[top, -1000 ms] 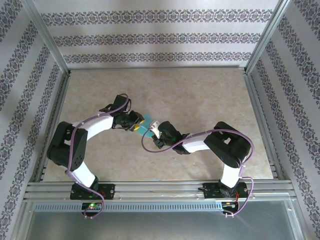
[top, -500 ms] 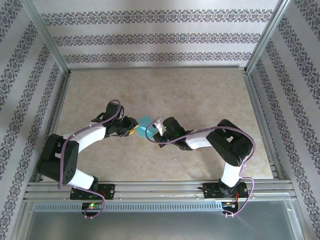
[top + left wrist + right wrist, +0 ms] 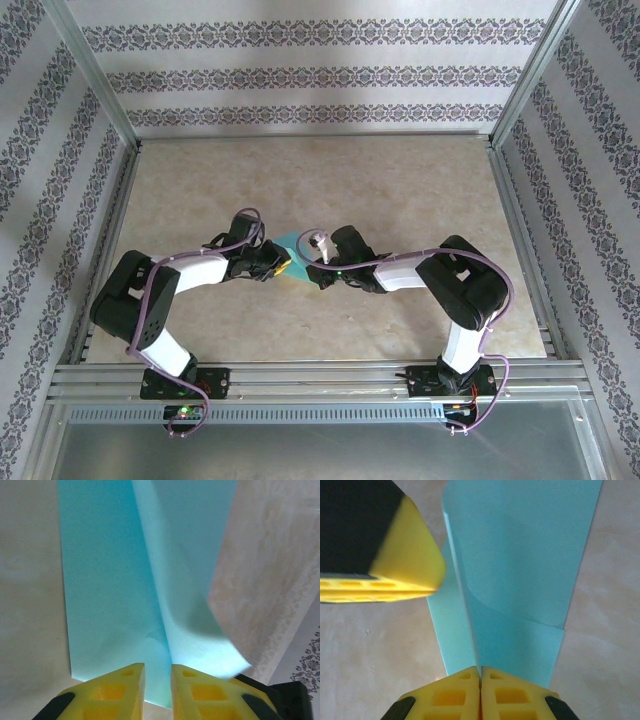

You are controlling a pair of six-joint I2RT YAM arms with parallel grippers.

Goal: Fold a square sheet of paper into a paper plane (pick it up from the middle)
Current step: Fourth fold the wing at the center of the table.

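Note:
The square sheet of paper [image 3: 290,244] is teal and sits mid-table between the two arms. Its middle is pinched up into a ridge, with a half spreading to either side [image 3: 520,555]. My right gripper [image 3: 480,672] is shut on the near end of that ridge, yellow fingertips pressed together. It reaches in from the right in the top view [image 3: 314,258]. My left gripper [image 3: 158,672] comes from the left [image 3: 283,266]. Its jaws straddle the ridge's other end with a narrow gap, and the paper [image 3: 100,580] runs between them. One left finger [image 3: 395,555] shows in the right wrist view.
The table [image 3: 400,180] is beige marble-patterned, with aluminium rails [image 3: 320,380] along the near edge and frame posts at the sides. Patterned walls close in the back and sides. Purple cables loop along both arms.
The left arm has swung in to the paper's left end and its jaws have narrowed around the ridge. The right gripper stayed shut on the paper and turned somewhat in place.

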